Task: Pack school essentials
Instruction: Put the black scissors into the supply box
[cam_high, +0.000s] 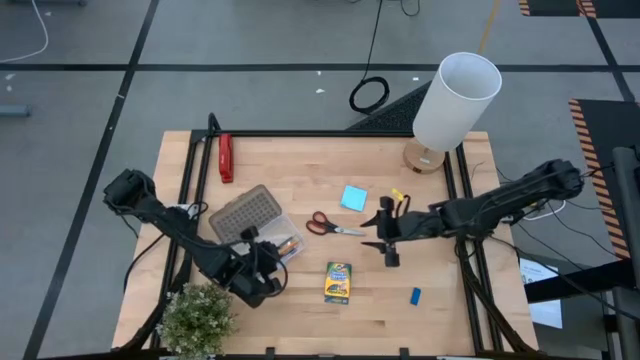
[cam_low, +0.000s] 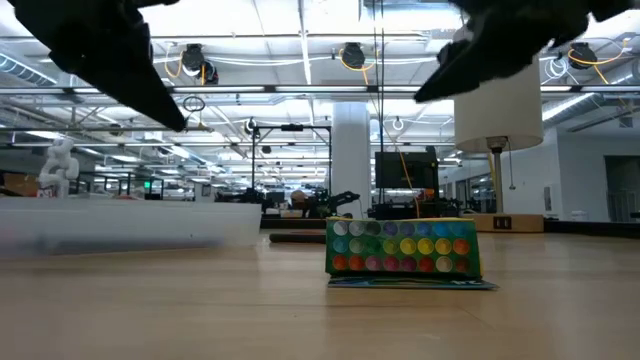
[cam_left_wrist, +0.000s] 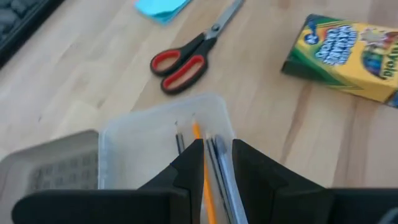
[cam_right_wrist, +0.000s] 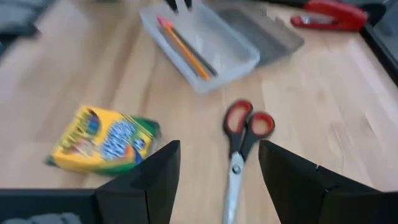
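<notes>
Crayons come first: the yellow-green crayon box (cam_high: 339, 282) lies flat on the wooden counter (cam_high: 300, 165), between my two arms and toward the near edge. Its printed lettering shows in both wrist views but is too blurred for me to read. In the low view its end flap (cam_low: 403, 248) faces the camera, showing rows of coloured dots.

My left gripper (cam_high: 262, 268) hangs over the clear plastic case (cam_high: 283, 243), jaws spread a little. An orange pencil (cam_left_wrist: 202, 163), a dark pencil (cam_left_wrist: 180, 142) and what looks like a blue pen (cam_left_wrist: 221, 163) lie lengthwise inside the case. The grey dotted lid (cam_high: 243, 213) lies open beside it, toward the far left.

My right gripper (cam_high: 386, 233) hovers over the middle of the counter, jaws partly open. The red-handled scissors (cam_high: 331, 226) lie just beside it, handles pointing toward the case, blades closed. The light-blue square notepad (cam_high: 353, 197) sits just beyond the scissors. A tiny blue eraser (cam_high: 415, 295) rests by itself near the front right, well apart from the rest.

A red bar-shaped tool (cam_high: 226, 157) lies at the far left edge, a lamp with a white shade (cam_high: 457, 101) stands at the far right corner, and a small green plant (cam_high: 199, 318) sits at the near left corner.
</notes>
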